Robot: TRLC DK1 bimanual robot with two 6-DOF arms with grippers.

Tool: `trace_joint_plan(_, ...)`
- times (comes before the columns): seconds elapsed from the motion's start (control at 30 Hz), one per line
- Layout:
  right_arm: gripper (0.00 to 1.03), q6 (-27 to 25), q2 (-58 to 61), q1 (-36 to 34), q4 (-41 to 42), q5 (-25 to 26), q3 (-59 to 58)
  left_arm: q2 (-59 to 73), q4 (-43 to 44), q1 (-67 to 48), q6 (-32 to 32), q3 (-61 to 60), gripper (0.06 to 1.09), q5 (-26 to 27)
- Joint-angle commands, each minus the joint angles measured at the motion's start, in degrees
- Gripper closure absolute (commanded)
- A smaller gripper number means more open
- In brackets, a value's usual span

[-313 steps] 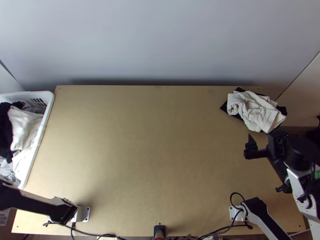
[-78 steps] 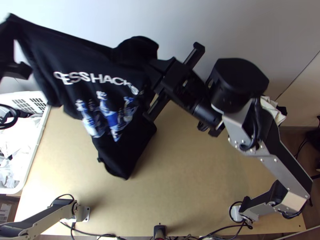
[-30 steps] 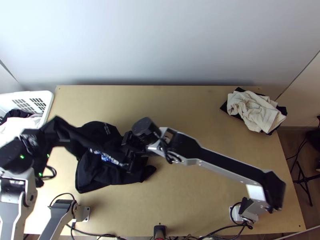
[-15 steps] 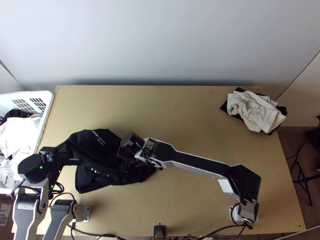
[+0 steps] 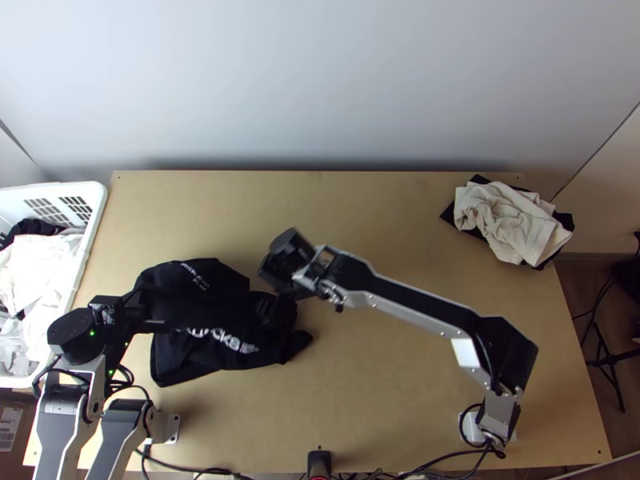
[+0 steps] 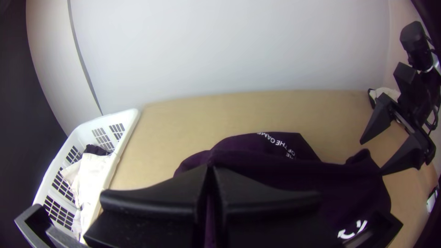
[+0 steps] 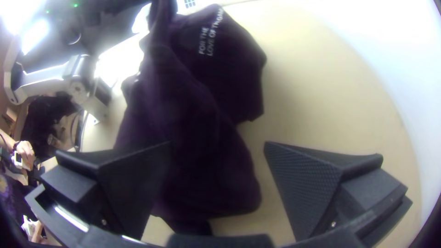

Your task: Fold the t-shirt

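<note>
across the wooden worktop [image 5: 384, 416], the black t-shirt [image 5: 180, 364] lies rumpled beside the basket [image 5: 98, 214]. the left end effector [image 6: 210, 168] clamps a raised bit, probably to anchor it; the right end effector [image 7: 217, 144] gapes empty by the cloth, perhaps wanting a corner to spread.

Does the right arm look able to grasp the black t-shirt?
Probably yes: the right hand is open, the black t-shirt shows between its fingers, and nothing seems in the way.
</note>
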Motion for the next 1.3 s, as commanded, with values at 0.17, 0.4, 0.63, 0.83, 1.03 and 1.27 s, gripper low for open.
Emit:
trace_joint_plan(0.17,0.12,-6.04,-1.2,-7.35,-0.73,-0.28,-9.83,0.79,1.06,-0.05,-0.07,-0.56,1.05,-0.03)
trace_joint_plan(0.4,0.12,-6.04,-0.85,-5.95,0.23,-0.72,-12.02,0.97,0.89,-0.13,0.02,-0.2,1.05,-0.03)
trace_joint_plan(0.63,0.27,-5.69,2.05,-4.28,0.85,-0.63,-9.56,1.32,0.8,-0.13,0.11,0.32,1.05,-0.03)
trace_joint_plan(0.83,0.64,-5.69,5.3,-4.28,0.67,-1.51,-5.52,1.67,0.8,-0.31,0.19,0.68,1.05,-0.03)
trace_joint_plan(1.03,1.0,-5.16,5.65,-4.28,-0.29,-1.69,-3.32,1.93,0.8,-0.4,0.19,1.47,1.05,-0.03)
trace_joint_plan(1.27,1.0,-3.84,1.17,-7.0,-0.56,-1.69,-1.65,3.16,0.8,0.04,0.28,5.07,1.05,-0.03)
